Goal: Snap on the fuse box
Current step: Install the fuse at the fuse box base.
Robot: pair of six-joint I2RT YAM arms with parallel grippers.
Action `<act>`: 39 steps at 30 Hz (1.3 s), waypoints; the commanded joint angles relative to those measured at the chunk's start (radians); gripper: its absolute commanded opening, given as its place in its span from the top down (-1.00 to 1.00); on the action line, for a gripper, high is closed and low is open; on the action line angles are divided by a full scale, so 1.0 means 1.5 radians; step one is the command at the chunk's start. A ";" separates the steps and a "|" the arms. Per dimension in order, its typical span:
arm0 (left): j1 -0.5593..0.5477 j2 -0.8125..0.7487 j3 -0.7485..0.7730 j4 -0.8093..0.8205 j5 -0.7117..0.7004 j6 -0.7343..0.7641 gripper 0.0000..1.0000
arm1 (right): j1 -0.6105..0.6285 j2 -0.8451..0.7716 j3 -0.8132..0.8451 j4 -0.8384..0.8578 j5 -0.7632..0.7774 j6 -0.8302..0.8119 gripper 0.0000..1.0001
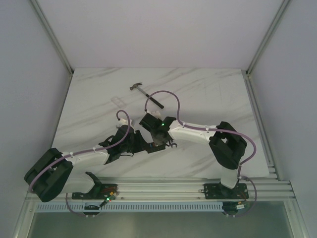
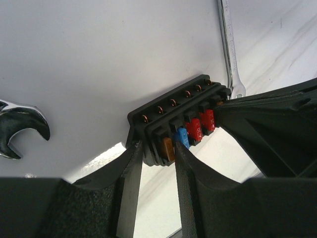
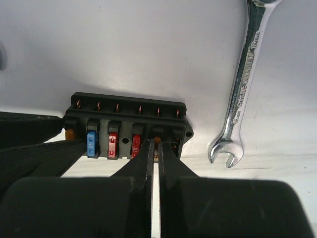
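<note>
Because the fuse box (image 3: pixel 130 116) had to be stopped from sliding on the tabletop (image 1: pixel 208 89), it was braced at one short end by the left pincer (image 2: pixel 157 149). That pincer's jaws were set partly open and clamped across that end. The box was found towards the near edge of the tabletop, between the two pincers. It was laid flat, with its fuses (image 3: pixel 113 144) turned upward and no cover over them.

The right pincer (image 3: pixel 155 145) was fully closed, jaw against jaw, and its tips were set down on a slot near the other end of the box. Closed like this, it could be used as a single blunt point for pushing a part home. Whether anything thin was pinched between those tips could not be told, since the spot was hidden by the fingers themselves.

The long axis of the box was laid roughly from the left arm's side to the right arm's side. In the right wrist view it ran straight across, with the row of copper terminals (image 3: pixel 119 105) on the far side and the fuses on the near side. A silver wrench (image 3: pixel 242 84) was left just beside the end worked by the right pincer, apart from the box and roughly square to its long axis. A hammer (image 1: pixel 147 95) was left well apart, farther back. The pressing step was judged to be in hand and not yet done.
</note>
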 commanded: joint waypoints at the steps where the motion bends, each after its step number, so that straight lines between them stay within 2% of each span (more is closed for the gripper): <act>1: 0.003 -0.005 -0.012 0.003 0.001 -0.003 0.17 | 0.011 0.106 -0.046 -0.085 -0.039 -0.006 1.00; 11: 0.002 -0.005 -0.021 0.013 0.002 -0.006 0.17 | 0.011 0.168 -0.070 -0.064 -0.038 -0.003 1.00; 16: 0.002 -0.008 -0.021 0.014 0.009 -0.003 0.17 | 0.013 0.103 -0.045 -0.064 -0.037 -0.011 0.98; 23: 0.002 -0.016 -0.022 0.013 0.014 -0.002 0.17 | 0.012 -0.025 -0.010 -0.093 -0.022 0.009 0.40; 27: 0.003 -0.021 -0.021 0.014 0.013 -0.001 0.16 | 0.004 -0.060 0.010 -0.098 -0.020 0.018 0.27; 32: 0.002 -0.022 -0.019 0.013 0.018 0.000 0.14 | -0.010 -0.076 0.015 -0.081 -0.028 0.039 0.30; 39: 0.002 -0.021 -0.017 0.015 0.022 0.000 0.12 | -0.030 -0.074 -0.014 -0.048 -0.076 0.082 0.54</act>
